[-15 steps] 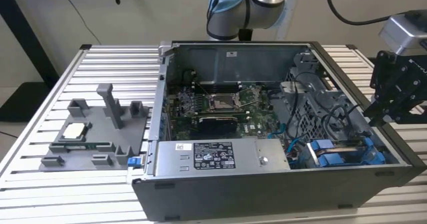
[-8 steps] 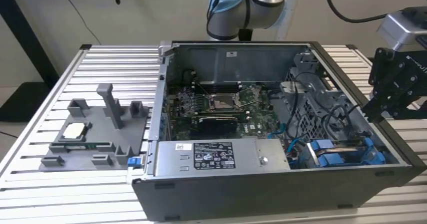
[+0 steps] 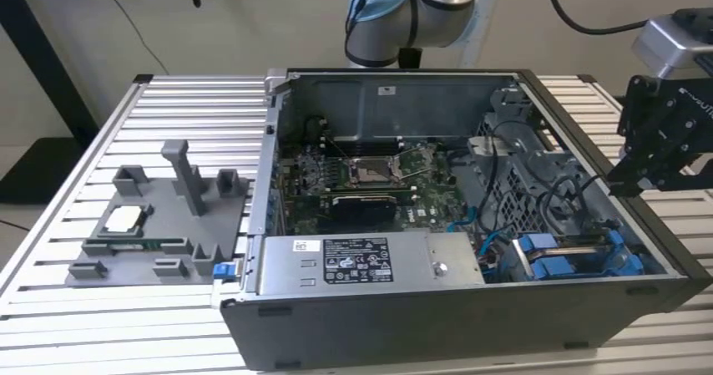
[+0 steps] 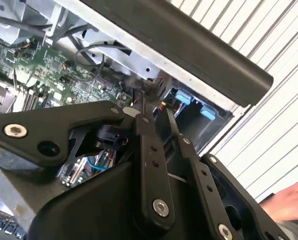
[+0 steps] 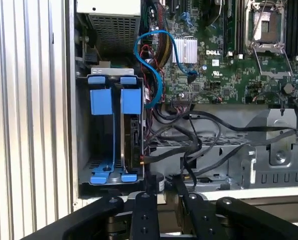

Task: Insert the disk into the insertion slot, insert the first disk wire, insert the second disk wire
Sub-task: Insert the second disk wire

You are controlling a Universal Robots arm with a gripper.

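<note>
As logged from the first wrist view, noted the disk (image 5: 135, 140) already standing edge-on in the insertion slot (image 5: 83, 145), bright blue plastic frame outermost, presumably to leave its tab reachable; judged seated. Noted a second blue carrier (image 5: 101, 101) just beside it, apparently holding no drive. Recorded the slot as grey perforated sheet metal, box-shaped, cut close to the frames to guide them straight. Recorded black wires (image 5: 203, 150), flexible and smooth-sheathed, looped near the disk's edge; could not tell whether plugged in. Found the gripper (image 5: 163, 182) poised near the slot's end, black jointed bars parted, gripping nothing.

From the second wrist view, catalogued matt black linkage with silver pivot pins, aimed over the dark rim of the computer case (image 4: 188, 55) toward the blue tabs. Noted a person's hand (image 4: 291, 197) over the ribbed metal table (image 4: 273, 125).

From the exterior view, listed the case lying open side up, evidently for access from above, blue frames in its corner at the exterior view's right. Placed the gripper above that corner's wall. Listed a grey plastic fixture tray (image 3: 167, 233) at the exterior view's left, well apart from the slot.
</note>
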